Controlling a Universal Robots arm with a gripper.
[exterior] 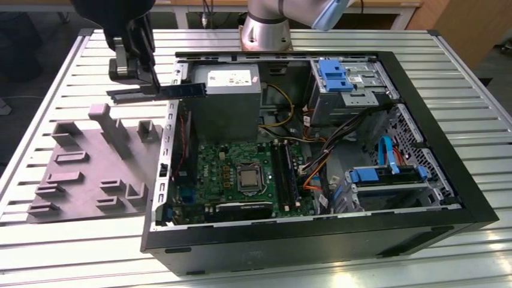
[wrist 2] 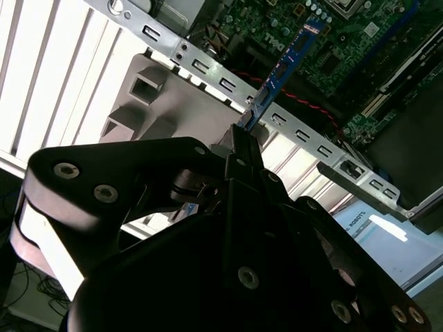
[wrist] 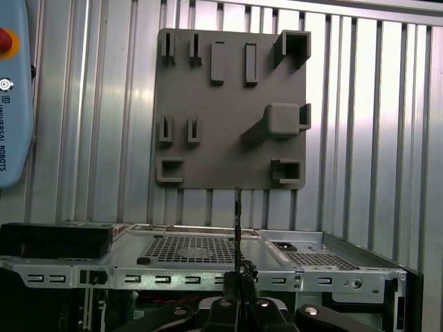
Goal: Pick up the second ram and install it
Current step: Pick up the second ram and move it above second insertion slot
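Observation:
In the exterior view my gripper (exterior: pixel 150 90) hangs above the open case's left wall, between the grey fixture block (exterior: pixel 88 171) and the motherboard (exterior: pixel 236 174). It is shut on the second ram (exterior: pixel 186 89), a thin dark stick held level and pointing toward the case. The second wrist view shows the ram (wrist 2: pixel 280 69) as a blue-edged strip sticking out from the fingertips (wrist 2: pixel 240 142) over the case wall and board. The first wrist view has it edge-on (wrist: pixel 237 228), rising from the gripper (wrist: pixel 239 280). The long black slots (exterior: pixel 284 174) lie right of the processor socket.
The open computer case (exterior: pixel 448 180) holds a grey power supply (exterior: pixel 228 90), drive bays with blue clips (exterior: pixel 336 75) and loose cables (exterior: pixel 320 162). The fixture block has upright posts (exterior: pixel 104 120). Everything stands on a slatted metal table (exterior: pixel 64 240).

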